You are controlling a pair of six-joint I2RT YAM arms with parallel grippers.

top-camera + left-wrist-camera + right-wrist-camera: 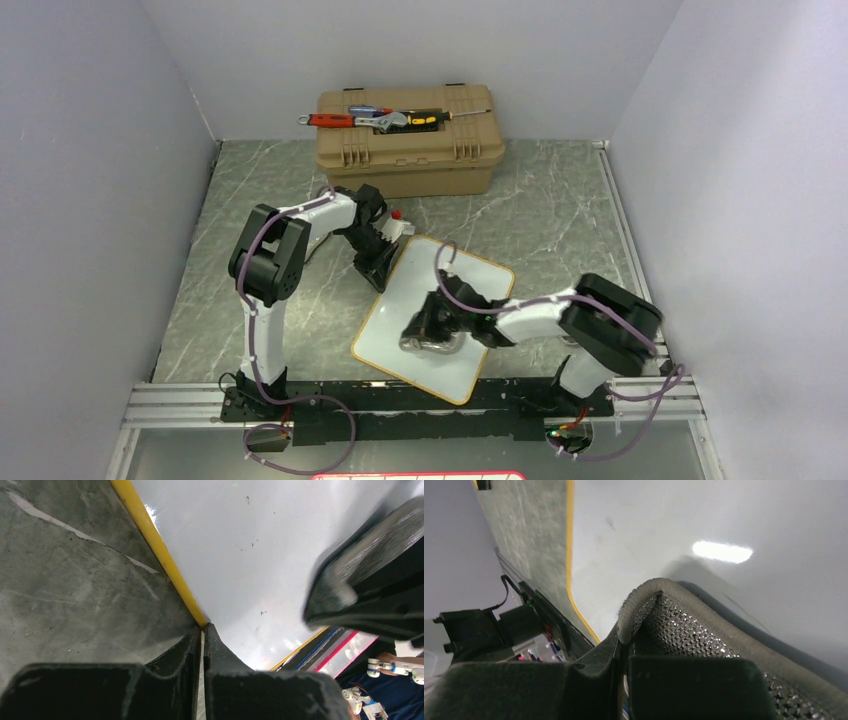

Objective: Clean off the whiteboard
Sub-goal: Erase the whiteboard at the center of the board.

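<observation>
Top view, board: the whiteboard (385, 340) is being shown lying flat and skewed on the table (560, 210), with the tan toolbox (405, 150) standing beyond its far corner.
Top view, arms: the left gripper (385, 262) is being held at the whiteboard's far-left edge. The right gripper (425, 330) is being held over its middle, with an eraser pad (432, 345) under it.
Top view, risk: a hard stroke is likely to be turning the board on the smooth table if the edge hold is being lost.
Left wrist view, grip: the jaws are being drawn almost together on the yellow rim (155, 540), so the pincer appears clenched on the whiteboard's edge.
Left wrist view, surface: only faint specks are being shown on the whiteboard (240, 555) near that edge.
Left wrist view, risk: the rim is being caught by the fingertips alone, so it may be pulled free by the wiping push.
Right wrist view, grip: the eraser pad (694, 630) is being grasped by tightly clenched jaws, with its edge being curled up beside them.
Right wrist view, risk: with the pad being folded, less of its face is being laid on the whiteboard (724, 520). The pad may be dragged out of the pinch, or the gloss may be scraped by a finger.
</observation>
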